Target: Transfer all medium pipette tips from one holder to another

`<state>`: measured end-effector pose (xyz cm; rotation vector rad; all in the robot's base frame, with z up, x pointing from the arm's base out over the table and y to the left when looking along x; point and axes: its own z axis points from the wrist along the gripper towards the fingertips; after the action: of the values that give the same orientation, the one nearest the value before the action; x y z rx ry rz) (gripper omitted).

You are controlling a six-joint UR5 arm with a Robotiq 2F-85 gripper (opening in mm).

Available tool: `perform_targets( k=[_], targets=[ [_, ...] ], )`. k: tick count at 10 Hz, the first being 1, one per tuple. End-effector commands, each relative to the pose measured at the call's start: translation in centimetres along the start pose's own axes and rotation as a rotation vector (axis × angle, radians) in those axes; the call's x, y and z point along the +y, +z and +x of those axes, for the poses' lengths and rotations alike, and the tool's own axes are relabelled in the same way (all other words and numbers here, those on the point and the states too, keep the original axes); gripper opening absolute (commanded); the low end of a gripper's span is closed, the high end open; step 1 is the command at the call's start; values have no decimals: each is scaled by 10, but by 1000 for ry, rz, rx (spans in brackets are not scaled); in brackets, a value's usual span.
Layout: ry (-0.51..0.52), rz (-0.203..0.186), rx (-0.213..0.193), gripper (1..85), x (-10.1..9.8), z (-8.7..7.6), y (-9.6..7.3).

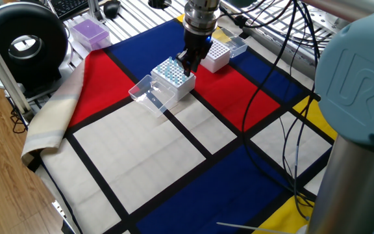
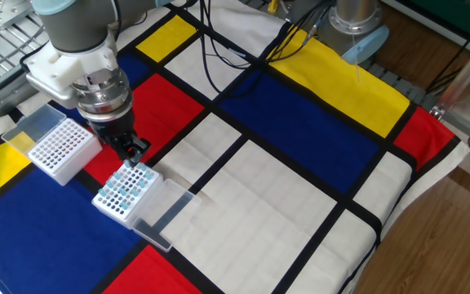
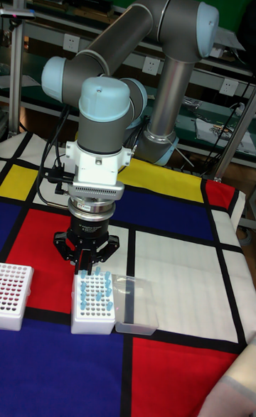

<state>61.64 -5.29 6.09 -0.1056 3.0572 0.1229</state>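
A white rack (image 1: pixel 173 77) (image 2: pixel 126 193) (image 3: pixel 92 303) holds several pale blue medium pipette tips (image 3: pixel 94 295). My gripper (image 1: pixel 186 64) (image 2: pixel 134 157) (image 3: pixel 85 269) hangs just above that rack's back edge. Its fingers are partly open around one blue tip that pokes out below them. A second white rack (image 1: pixel 215 56) (image 2: pixel 59 149) (image 3: pixel 14 296) stands beside it, and its holes look empty.
A clear plastic lid (image 1: pixel 146 94) (image 2: pixel 161 212) (image 3: pixel 135 305) lies against the filled rack. A purple tip box (image 1: pixel 89 31) and a black round device (image 1: pixel 23 44) stand off the cloth at the far left. Cables (image 1: pixel 284 78) trail across the right side.
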Motion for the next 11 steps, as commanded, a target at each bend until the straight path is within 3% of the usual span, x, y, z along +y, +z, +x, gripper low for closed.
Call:
perform_targets(
  k=[1, 11],
  targets=[
    [12, -10, -2, 287, 2, -1, -1],
    [34, -1, 3, 177, 1, -2, -1]
  ],
)
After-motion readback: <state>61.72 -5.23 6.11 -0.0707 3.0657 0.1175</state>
